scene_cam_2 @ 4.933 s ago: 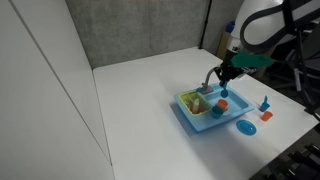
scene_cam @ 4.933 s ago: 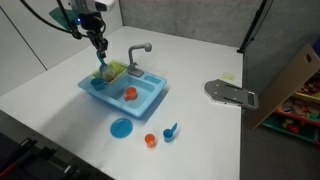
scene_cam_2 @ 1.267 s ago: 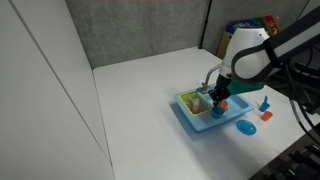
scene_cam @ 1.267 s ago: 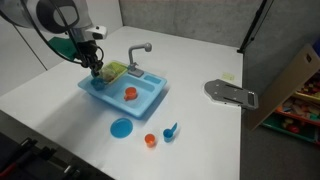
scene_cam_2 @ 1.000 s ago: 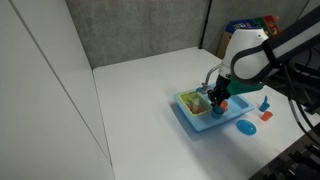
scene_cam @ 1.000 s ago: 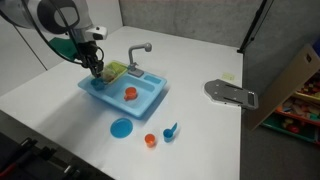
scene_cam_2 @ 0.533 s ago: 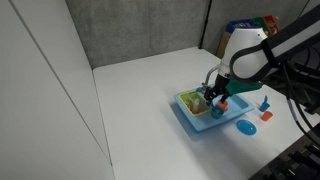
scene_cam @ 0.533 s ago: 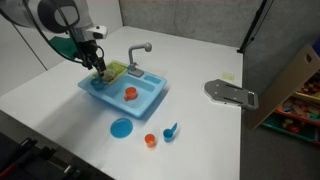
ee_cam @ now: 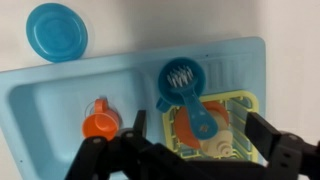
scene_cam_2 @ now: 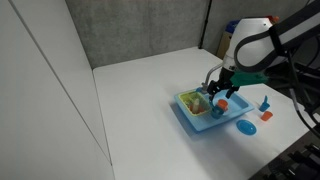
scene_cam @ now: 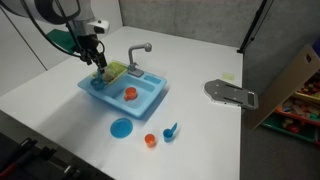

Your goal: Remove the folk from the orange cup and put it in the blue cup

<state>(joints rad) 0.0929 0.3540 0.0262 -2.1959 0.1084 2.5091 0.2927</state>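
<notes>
In the wrist view the blue cup (ee_cam: 180, 78) stands on the sink's (ee_cam: 40, 110) draining side, beside a yellow rack (ee_cam: 240, 100). The folk (ee_cam: 198, 118) leans in it, tines down inside the cup and blue handle sticking out over the rack. The orange cup (ee_cam: 100, 122) sits in the basin with nothing showing in it; both exterior views show it too (scene_cam: 130, 93) (scene_cam_2: 226, 103). My gripper (ee_cam: 194, 120) hovers above the cup and rack, open, touching neither. It also appears in both exterior views (scene_cam: 100, 68) (scene_cam_2: 217, 92).
A flat blue plate (scene_cam: 121, 127), a smaller orange cup (scene_cam: 150, 140) and a blue scoop (scene_cam: 171, 130) lie on the white table in front of the sink. A grey faucet (scene_cam: 137, 52) rises behind it. The rack holds an orange piece (ee_cam: 185, 135).
The jaws have gone from nearly closed to wide open, letting go of the folk in the blue cup. The gripper has come down a little above the sink.
</notes>
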